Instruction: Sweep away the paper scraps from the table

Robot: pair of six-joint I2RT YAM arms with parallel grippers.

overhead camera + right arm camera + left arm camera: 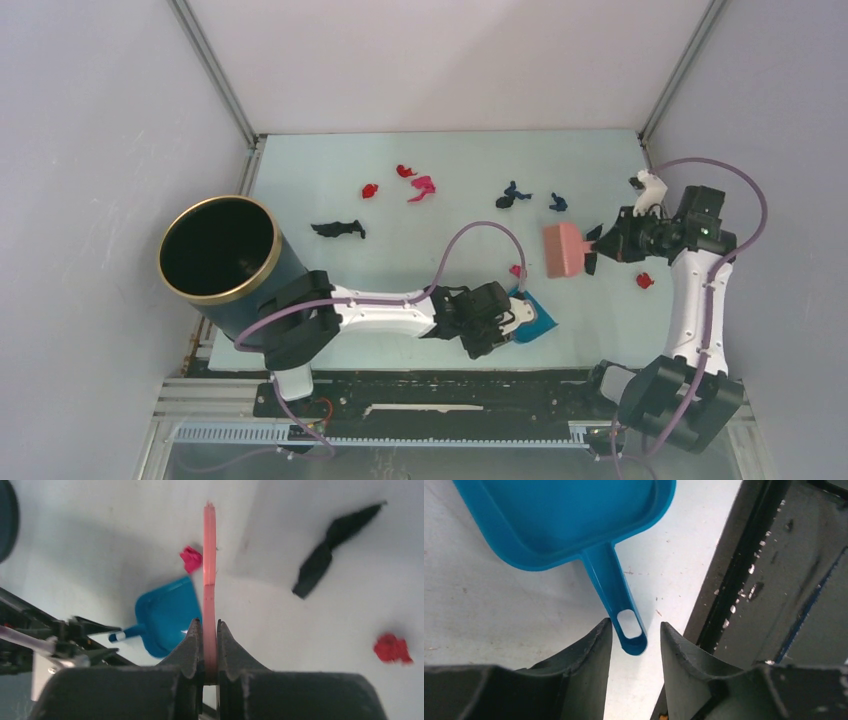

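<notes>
Top view: scraps strewn across upper middle of table, one red at right. Left wrist: left gripper partly open, straddling pan handle tip, not clamped. Right wrist: right gripper pinching brush, pink scrap just beside it near pan mouth. Scraps look light, crumpled: you'd push them with bristles, not pinch; take the slick pan mid-handle

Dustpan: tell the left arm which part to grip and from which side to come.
Grip the handle of the dustpan, near its holed end. It is the only narrow, straight part; the pan looks too wide and lies flat on the table. Come from the handle's free end, where the open left hand straddles it.
</notes>
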